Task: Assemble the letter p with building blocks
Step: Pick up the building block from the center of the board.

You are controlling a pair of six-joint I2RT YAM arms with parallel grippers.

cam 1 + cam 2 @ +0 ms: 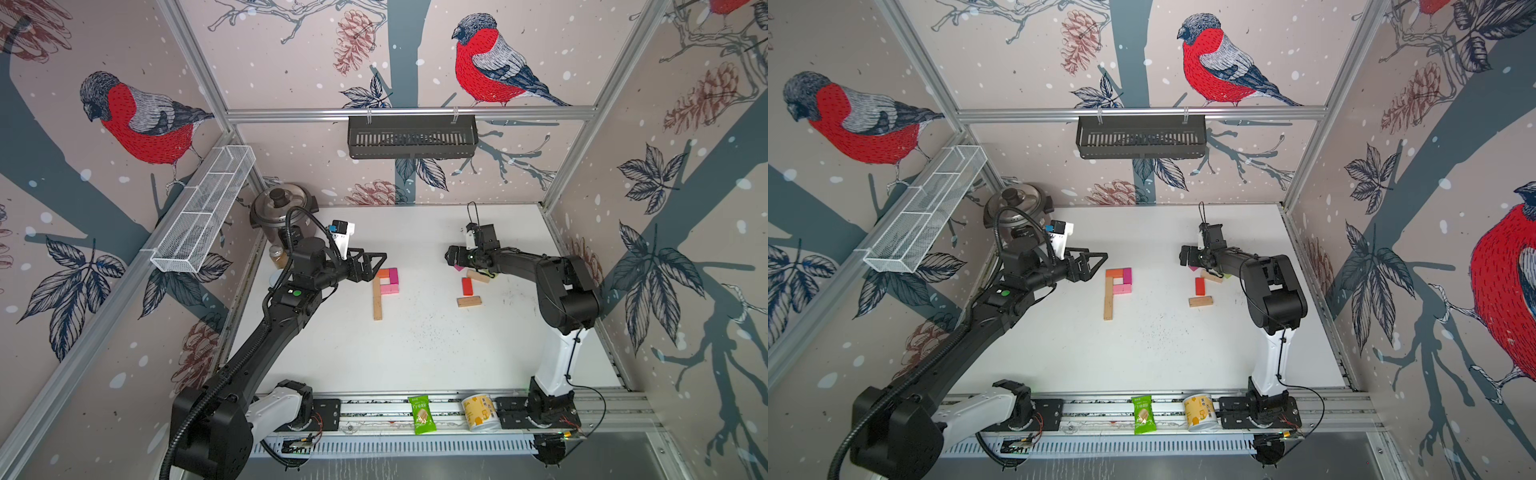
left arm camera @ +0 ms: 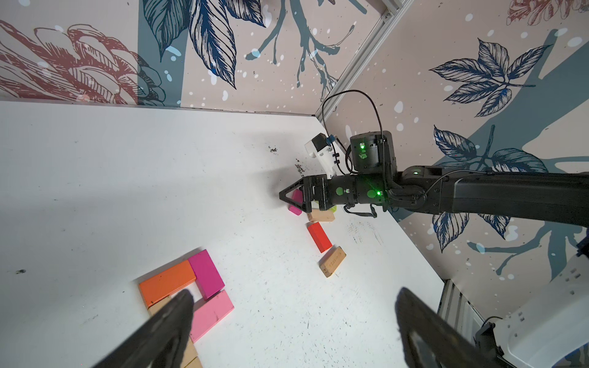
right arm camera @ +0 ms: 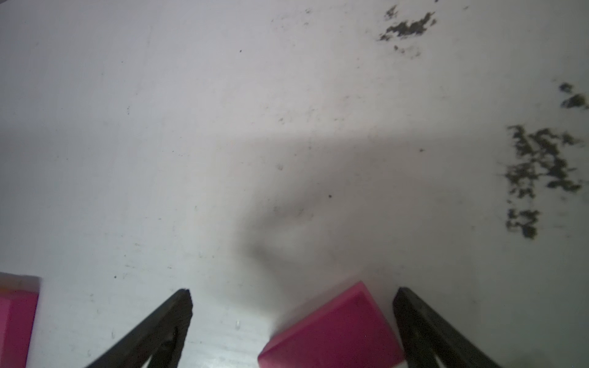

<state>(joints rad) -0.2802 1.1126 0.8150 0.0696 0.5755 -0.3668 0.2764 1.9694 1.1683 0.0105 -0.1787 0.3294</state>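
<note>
**blockfan:** Top views first. The P sits mid-table [image 1: 415, 353]: a wood bar [image 1: 377, 301] for the stem, then an orange block [image 1: 383, 273], a magenta block [image 1: 393, 274] and a light pink block [image 1: 390, 288] butted together as the loop. The left gripper [image 1: 380, 258] hangs just beside the orange block, claw spread wide, nothing in it.

**yam_watcher:** And the loose ones?

**blockfan:** Over by the right gripper [image 1: 1183, 255]: a red block [image 1: 1200, 286], a short wood block [image 1: 1200, 301] near it, and a tilted wood block [image 1: 1212, 276] partly under the arm.

**yam_watcher:** Left wrist cam?

**blockfan:** Its own fingers [image 2: 172, 321] are blurry and far apart, and one crosses the P's corner in the shot. Across the table, a second magenta block [image 2: 295, 204] lies under the right claw's tips, with a lime green block [image 2: 333, 208] peeking out behind the tilted wood one.

**yam_watcher:** Right wrist cam?

**blockfan:** Claw spread wide there too. The second magenta block lies flat on the table between the fingers, right next to one and well clear of the other. It's not clamped, and I can't tell if it's touching.
</note>
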